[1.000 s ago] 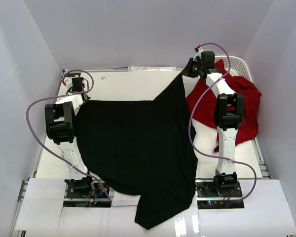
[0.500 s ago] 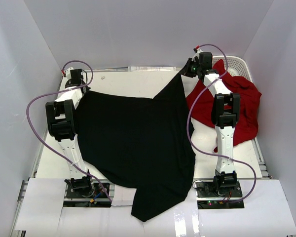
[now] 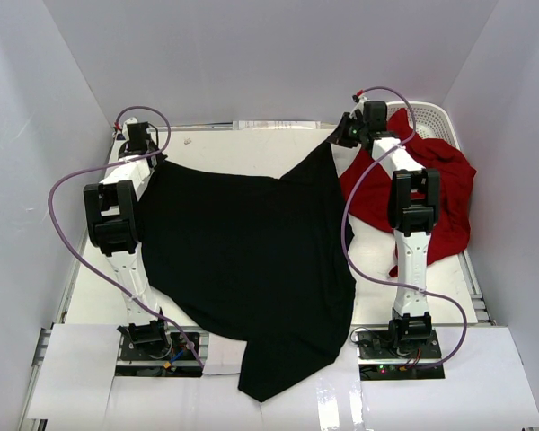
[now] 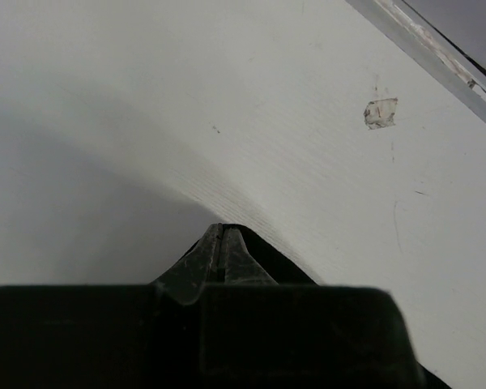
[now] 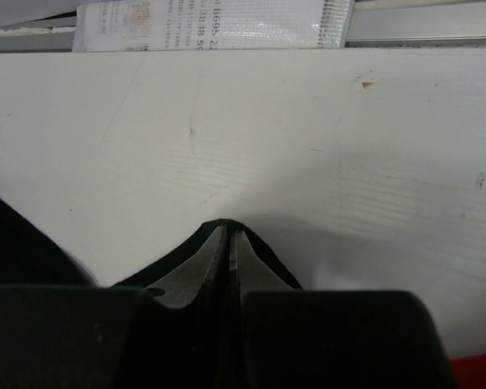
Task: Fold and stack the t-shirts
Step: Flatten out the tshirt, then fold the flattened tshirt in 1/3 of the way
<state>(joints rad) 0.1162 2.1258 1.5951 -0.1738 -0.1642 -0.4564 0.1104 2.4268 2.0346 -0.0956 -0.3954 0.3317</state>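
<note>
The black t-shirt (image 3: 251,269) lies spread over the middle of the bench (image 3: 234,148), mostly flat. Its two far corners are drawn up and outward, and its near end spills over the front edge between the arm bases. I read this as the spreading step. The cloth is pulled taut along its far edge so it lies square before any fold.

The left tool (image 4: 221,237) is pinched tight, fingers pressed together, on the far-left corner. The right tool (image 5: 228,233) is likewise closed on the far-right corner, which rises to a peak above the bench. In both wrist views the fingers meet with dark cloth at their tips, so I judge each has hold of the black shirt.

The red t-shirt (image 3: 445,184) is heaped to the right, partly in the white basket (image 3: 431,111) and partly on the bench under the right arm. It sits just beside the black shirt's right edge.

For room, a strip of bare bench shows beyond the far edge up to the back rail. The side walls stand close to both arms, so I have little room to stretch wider. The overhanging near hem could drag if I pull further back.
</note>
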